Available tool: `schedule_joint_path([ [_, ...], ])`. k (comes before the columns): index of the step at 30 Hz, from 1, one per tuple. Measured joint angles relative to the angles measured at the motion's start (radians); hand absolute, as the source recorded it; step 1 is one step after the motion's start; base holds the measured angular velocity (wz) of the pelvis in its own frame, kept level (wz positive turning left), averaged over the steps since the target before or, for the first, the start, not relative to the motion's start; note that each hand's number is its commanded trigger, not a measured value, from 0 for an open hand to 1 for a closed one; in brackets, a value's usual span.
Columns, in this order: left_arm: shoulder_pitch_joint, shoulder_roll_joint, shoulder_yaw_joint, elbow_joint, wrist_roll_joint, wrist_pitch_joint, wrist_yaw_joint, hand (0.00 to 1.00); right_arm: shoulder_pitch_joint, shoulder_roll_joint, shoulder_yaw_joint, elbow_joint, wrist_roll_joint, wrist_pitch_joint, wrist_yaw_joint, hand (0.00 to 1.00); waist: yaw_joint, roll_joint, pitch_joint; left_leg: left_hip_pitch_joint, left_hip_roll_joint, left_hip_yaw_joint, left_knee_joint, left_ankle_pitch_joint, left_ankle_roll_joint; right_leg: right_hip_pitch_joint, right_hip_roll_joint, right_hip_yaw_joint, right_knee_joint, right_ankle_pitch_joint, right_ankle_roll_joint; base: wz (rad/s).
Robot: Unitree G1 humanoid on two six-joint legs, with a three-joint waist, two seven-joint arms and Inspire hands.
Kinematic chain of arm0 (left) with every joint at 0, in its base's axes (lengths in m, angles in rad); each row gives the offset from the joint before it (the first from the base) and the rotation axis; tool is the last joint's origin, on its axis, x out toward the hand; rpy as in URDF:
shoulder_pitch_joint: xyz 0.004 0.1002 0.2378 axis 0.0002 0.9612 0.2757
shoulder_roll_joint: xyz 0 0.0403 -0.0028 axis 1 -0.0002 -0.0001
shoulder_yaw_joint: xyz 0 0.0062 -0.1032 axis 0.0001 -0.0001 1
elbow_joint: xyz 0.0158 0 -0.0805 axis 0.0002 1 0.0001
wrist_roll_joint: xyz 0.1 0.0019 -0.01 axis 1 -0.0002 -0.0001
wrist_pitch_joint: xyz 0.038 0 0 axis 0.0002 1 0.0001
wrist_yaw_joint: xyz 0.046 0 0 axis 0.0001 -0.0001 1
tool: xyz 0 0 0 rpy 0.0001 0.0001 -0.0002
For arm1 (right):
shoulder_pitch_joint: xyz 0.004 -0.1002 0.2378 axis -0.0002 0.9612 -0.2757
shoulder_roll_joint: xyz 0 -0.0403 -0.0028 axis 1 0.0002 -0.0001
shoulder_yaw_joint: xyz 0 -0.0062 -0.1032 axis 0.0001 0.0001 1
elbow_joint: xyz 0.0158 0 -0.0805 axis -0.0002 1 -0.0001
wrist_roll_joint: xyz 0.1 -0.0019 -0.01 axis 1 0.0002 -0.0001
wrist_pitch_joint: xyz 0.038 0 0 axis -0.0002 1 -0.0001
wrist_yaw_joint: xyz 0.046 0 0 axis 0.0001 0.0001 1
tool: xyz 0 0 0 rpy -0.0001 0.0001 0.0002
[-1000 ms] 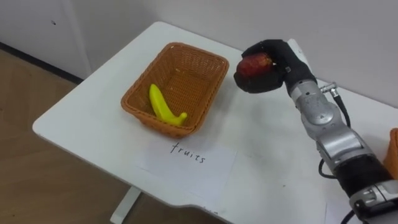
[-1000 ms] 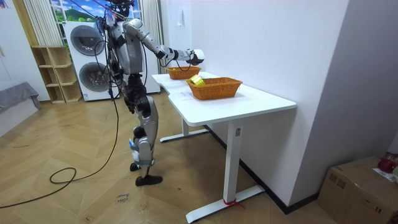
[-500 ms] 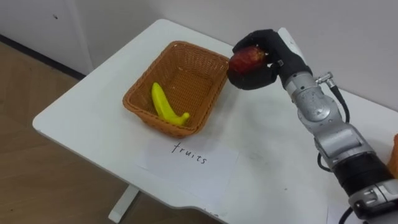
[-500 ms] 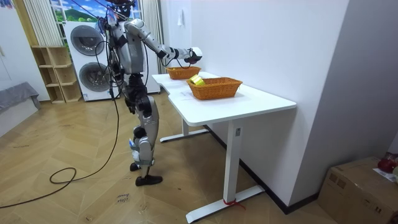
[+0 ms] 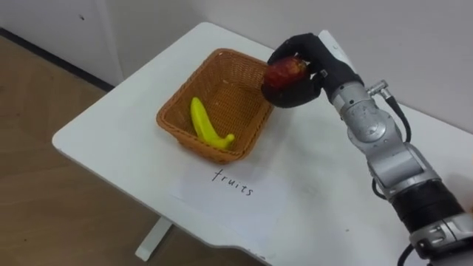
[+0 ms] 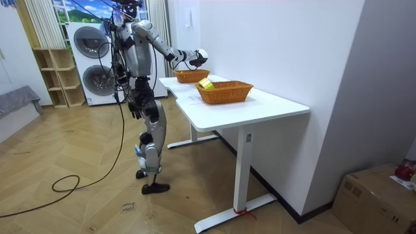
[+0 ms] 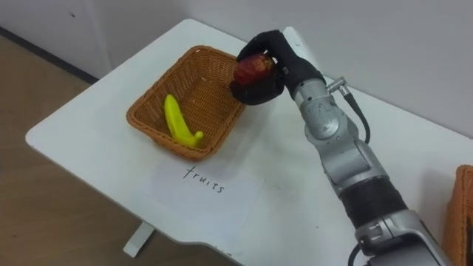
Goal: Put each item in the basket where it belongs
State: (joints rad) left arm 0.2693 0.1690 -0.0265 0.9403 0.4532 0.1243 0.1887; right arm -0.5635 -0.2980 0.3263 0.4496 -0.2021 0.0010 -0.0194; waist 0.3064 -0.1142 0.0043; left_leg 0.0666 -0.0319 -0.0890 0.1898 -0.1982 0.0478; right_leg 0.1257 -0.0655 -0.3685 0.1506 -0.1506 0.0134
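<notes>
Your right hand [image 5: 316, 68] has carried the apple [image 5: 284, 72] leftward across the frame. A second ago it hung to the right of the basket [image 5: 171, 127], clear of the weave; now its curled fingers overlap the rim at the basket's far right corner, in the upper middle of the frame. The hand has also turned: the apple was already plainly in view in the fingers before, and now you can see more of its red side facing the basket. In the room view the outstretched arm has swung towards the left and the hand [image 6: 200, 54] sits slightly higher. Your head camera has shifted too, so the whole scene lies a little further right.
</notes>
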Motion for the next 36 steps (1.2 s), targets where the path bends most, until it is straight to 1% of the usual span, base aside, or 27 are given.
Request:
schedule_joint_path([
  [4,-0.003,0.0,0.0,0.0,0.001,0.0,0.002,0.0,0.0,0.0,0.046,0.0,-0.001,0.001,0.0,1.0,0.001,-0.001,-0.0004,0.002,-0.001,-0.001,0.0,0.0,0.0,0.004,-0.002,0.0,0.0,-0.002,0.003,0.0],
  [7,-0.006,0.0,0.003,0.003,0.002,0.001,0.003,0.0,0.0,0.001,0.05,0.0,-0.002,0.003,0.001,1.0,0.004,-0.001,-0.0003,0.003,-0.002,-0.001,-0.001,0.0,0.0,0.005,-0.002,-0.001,0.002,-0.002,0.003,0.0],
  [10,-0.007,0.0,0.004,0.011,0.001,0.002,0.003,0.0,0.0,0.001,0.05,0.0,-0.002,0.015,0.001,1.0,0.004,0.0,0.0016,0.011,-0.002,-0.001,-0.005,0.0,0.001,0.013,-0.003,-0.002,0.002,-0.002,0.003,0.0],
  [13,-0.008,0.001,0.004,0.01,-0.001,0.001,0.001,0.0,0.0,0.007,0.05,0.002,-0.002,0.021,0.001,1.0,0.006,-0.003,0.0047,0.016,-0.002,-0.002,-0.005,0.0,0.001,0.02,-0.003,-0.002,0.002,-0.002,0.003,0.0],
  [16,-0.015,0.002,0.004,0.009,0.0,0.001,-0.004,0.0,0.0,0.019,0.05,0.003,-0.007,0.022,0.001,1.0,0.007,-0.011,0.0134,0.015,-0.002,-0.003,-0.004,0.0,0.001,0.021,-0.002,-0.003,0.002,-0.002,0.003,0.0],
  [17,-0.015,0.002,0.004,0.009,0.0,0.0,-0.008,0.0,0.0,0.024,0.051,0.003,-0.008,0.022,0.001,1.0,0.012,-0.013,0.0147,0.015,-0.003,-0.004,-0.004,0.0,0.001,0.021,-0.002,-0.007,0.002,-0.002,0.003,0.0],
  [19,-0.016,0.003,0.007,0.005,0.01,0.0,-0.019,0.0,0.0,0.025,0.051,0.003,-0.01,0.022,0.0,1.0,0.016,-0.014,0.0151,0.012,-0.007,-0.014,-0.002,0.0,0.001,0.022,-0.001,-0.018,0.002,-0.002,0.004,0.1],
  [20,-0.017,0.003,0.012,-0.001,0.018,-0.001,-0.027,0.0,0.0,0.024,0.051,0.003,-0.01,0.023,0.0,1.0,0.019,-0.013,0.0152,0.012,-0.012,-0.026,-0.001,0.001,0.002,0.024,-0.003,-0.022,0.002,-0.004,0.006,0.17],
  [25,-0.025,0.012,0.016,-0.007,0.019,-0.001,-0.032,0.0,0.0,0.031,0.052,0.003,-0.033,0.023,0.0,1.0,0.038,-0.013,0.0163,0.011,-0.017,-0.045,-0.003,0.002,0.006,0.031,-0.008,-0.042,0.003,-0.005,0.008,0.16],
  [27,-0.025,0.012,0.019,-0.007,0.02,0.0,-0.034,0.0,0.0,0.037,0.054,0.003,-0.033,0.023,0.0,1.0,0.055,-0.012,0.0165,0.012,-0.017,-0.048,-0.003,0.003,0.007,0.032,-0.008,-0.047,0.002,-0.005,0.009,0.07],
  [30,-0.025,0.013,0.023,-0.005,0.02,0.0,-0.04,0.0,0.0,0.041,0.065,0.005,-0.032,0.023,0.0,1.0,0.06,-0.012,0.0164,0.009,-0.021,-0.057,-0.001,0.004,0.008,0.034,-0.012,-0.054,0.003,-0.008,0.014,0.13],
  [32,-0.024,0.012,0.023,-0.001,0.02,0.001,-0.042,0.0,0.0,0.041,0.083,0.005,-0.028,0.023,0.0,1.0,0.059,-0.014,0.0152,0.004,-0.029,-0.067,-0.001,0.005,0.011,0.034,-0.021,-0.059,0.002,-0.015,0.024,0.16],
  [34,-0.025,0.011,0.023,-0.001,0.02,0.001,-0.043,0.0,0.0,0.041,0.087,0.005,-0.016,0.023,0.0,1.0,0.062,-0.014,0.0152,0.003,-0.032,-0.067,-0.001,0.006,0.013,0.034,-0.023,-0.059,0.002,-0.016,0.025,0.09],
  [36,-0.024,0.012,0.028,0.001,0.02,0.001,-0.043,0.0,0.0,0.041,0.087,0.006,-0.006,0.023,0.0,1.0,0.064,-0.014,0.0151,-0.001,-0.035,-0.076,-0.001,0.007,0.014,0.033,-0.024,-0.061,0.002,-0.016,0.026,0.1],
])
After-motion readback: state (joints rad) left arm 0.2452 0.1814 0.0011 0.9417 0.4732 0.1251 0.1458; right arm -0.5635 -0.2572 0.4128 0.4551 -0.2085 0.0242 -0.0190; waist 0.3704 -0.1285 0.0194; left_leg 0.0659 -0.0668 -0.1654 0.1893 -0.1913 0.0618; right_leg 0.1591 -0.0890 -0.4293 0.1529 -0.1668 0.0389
